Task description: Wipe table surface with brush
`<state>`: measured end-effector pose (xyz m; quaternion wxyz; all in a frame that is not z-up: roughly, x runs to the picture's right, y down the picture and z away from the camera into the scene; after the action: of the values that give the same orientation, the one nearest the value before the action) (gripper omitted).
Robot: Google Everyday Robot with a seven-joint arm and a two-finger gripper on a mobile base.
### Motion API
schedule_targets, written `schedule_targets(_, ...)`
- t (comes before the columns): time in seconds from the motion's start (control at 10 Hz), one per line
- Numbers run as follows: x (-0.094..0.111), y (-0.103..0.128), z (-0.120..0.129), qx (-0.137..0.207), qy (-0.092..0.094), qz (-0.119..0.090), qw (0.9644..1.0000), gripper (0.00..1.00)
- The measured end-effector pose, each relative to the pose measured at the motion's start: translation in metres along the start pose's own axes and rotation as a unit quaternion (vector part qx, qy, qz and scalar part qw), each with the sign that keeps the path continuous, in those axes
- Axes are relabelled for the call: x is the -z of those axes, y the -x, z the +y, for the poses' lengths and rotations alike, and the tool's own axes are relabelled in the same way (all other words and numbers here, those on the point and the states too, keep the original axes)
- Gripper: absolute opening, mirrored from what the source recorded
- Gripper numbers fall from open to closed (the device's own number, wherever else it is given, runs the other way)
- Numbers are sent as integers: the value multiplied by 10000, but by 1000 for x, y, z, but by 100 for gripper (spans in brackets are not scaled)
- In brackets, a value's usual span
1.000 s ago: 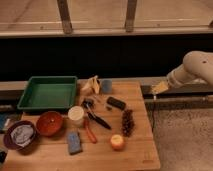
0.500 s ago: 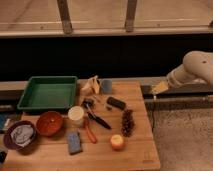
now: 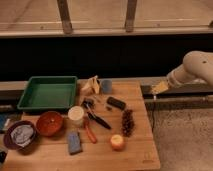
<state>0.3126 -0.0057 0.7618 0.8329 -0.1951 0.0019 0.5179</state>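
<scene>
Black brush (image 3: 98, 119) on table surface (image 3: 136, 149), end effector (image 3: 159, 89) apart

Dim warm light, gripper (image 3: 159, 89) hanging beside the table surface (image 3: 136, 149).

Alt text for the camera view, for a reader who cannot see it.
The robot's gripper hangs just past the right edge of the wooden table surface, apart from the black brush, which lies mid-table among clutter; a green tray sits at the back left.
</scene>
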Motion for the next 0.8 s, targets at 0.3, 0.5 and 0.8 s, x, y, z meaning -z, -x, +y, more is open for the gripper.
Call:
schedule_targets(0.3,-1,0,5,96,46,13,9999,78)
schedule_targets(0.5,-12,9,28,359,199,64,9991,78)
schedule_targets(0.8,-33,21,74,854,500,206,9949,78)
